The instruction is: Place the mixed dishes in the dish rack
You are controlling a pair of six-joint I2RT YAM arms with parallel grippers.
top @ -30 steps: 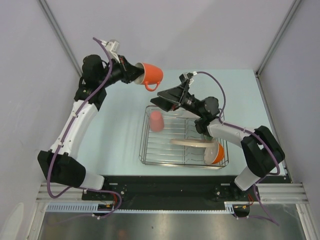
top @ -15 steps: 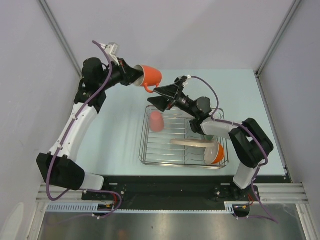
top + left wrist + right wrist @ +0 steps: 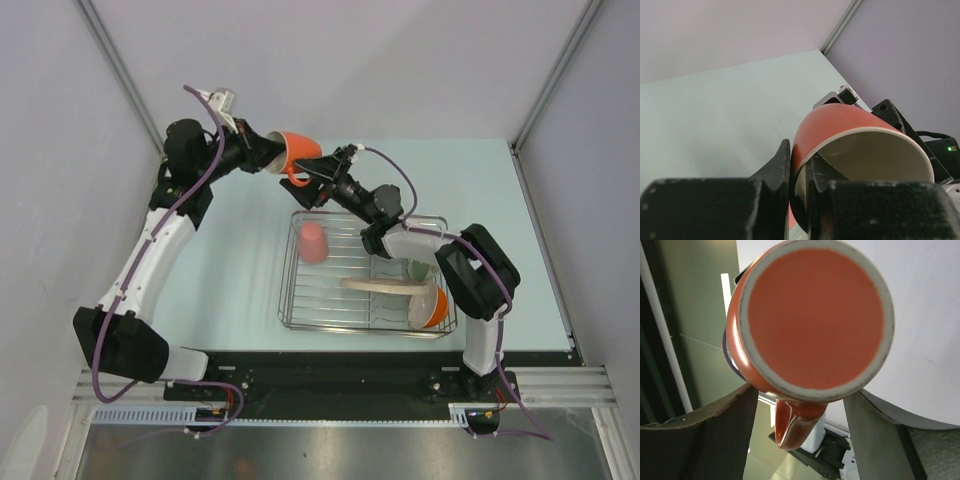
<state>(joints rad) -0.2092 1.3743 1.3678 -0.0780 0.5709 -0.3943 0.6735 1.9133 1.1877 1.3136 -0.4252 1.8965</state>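
1. Your left claw (image 3: 270, 153) grips the mug (image 3: 303, 149) by its rim and holds it sideways, aloft, just beyond the rack (image 3: 288, 300).
2. Your right claw (image 3: 318, 186) gapes wide around its base; I can't judge contact.

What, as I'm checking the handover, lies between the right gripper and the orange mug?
Nothing: the right wrist view shows bare gaps between the open right gripper and the orange mug.
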